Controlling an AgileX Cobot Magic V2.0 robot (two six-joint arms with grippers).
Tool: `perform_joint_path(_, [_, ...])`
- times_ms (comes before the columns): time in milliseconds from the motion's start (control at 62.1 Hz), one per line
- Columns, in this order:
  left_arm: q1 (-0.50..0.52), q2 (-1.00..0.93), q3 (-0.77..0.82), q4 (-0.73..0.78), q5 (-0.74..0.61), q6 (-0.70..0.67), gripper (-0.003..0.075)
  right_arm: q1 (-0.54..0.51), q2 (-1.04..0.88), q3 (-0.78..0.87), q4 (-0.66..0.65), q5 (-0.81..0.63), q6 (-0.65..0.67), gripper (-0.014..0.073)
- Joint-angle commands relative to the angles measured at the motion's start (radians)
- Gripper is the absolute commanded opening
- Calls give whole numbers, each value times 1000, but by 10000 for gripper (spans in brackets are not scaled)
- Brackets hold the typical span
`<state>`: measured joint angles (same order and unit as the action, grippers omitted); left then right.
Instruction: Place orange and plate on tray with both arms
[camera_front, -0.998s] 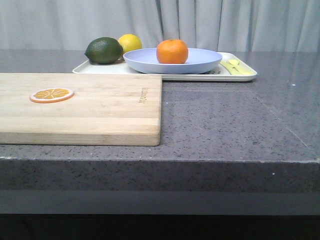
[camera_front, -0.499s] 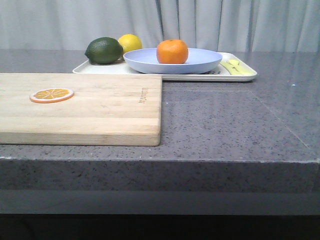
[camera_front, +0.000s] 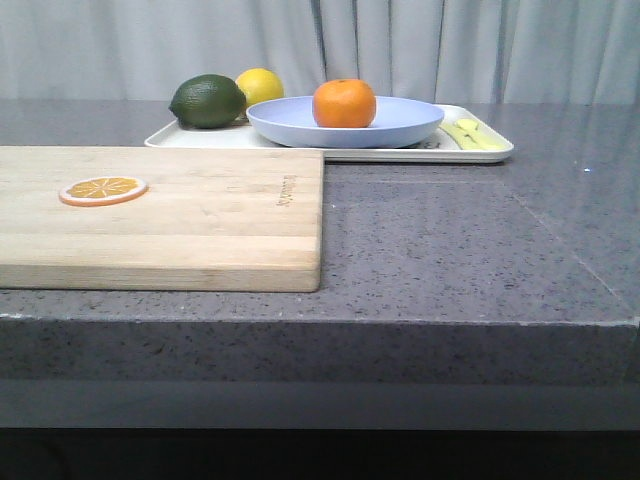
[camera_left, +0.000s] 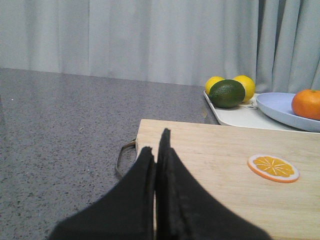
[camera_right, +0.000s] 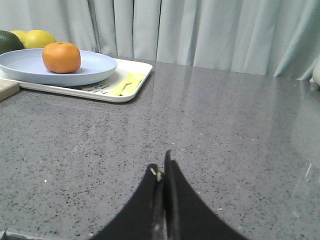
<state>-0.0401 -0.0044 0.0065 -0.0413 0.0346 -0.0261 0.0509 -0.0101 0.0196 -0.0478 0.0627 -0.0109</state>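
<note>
Nothing has shifted over the last second: the orange (camera_front: 344, 103) sits on the plate (camera_front: 400, 122), which rests on the tray (camera_front: 490, 152), so the task looks complete. The left end effector (camera_left: 156, 165) and right end effector (camera_right: 161, 187) are both closed and empty, drawn back well apart from the tray.

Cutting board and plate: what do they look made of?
Cutting board: looks like wood or bamboo, pale glued strips with visible grain, matte, small mark burned or printed near one edge. Plate: likely plastic or melamine, though glazed ceramic can't be ruled out; uniform lavender-blue, smooth, soft low sheen.
</note>
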Motion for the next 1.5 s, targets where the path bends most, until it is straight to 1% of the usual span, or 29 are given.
perform_joint_path(0, [0, -19, 29, -7, -89, 1, -20, -11, -19, -17, -15, -112, -9, -67])
perform_joint_path(563, [0, -19, 29, -7, -89, 1, -20, -15, -19, -17, -13, -127, -9, -67])
perform_joint_path(644, [0, -19, 29, -7, -89, 1, -20, -15, -19, -17, 40, -127, -9, -67])
perform_joint_path(724, [0, -19, 29, -7, -89, 1, -20, -15, -19, -17, 120, -127, -9, -67])
perform_joint_path(756, [0, -19, 29, -7, -89, 1, -20, -15, -19, -17, 128, -126, -9, -67])
perform_joint_path(1481, [0, -19, 29, -7, -89, 1, -20, -15, -19, -17, 114, -122, -9, -67])
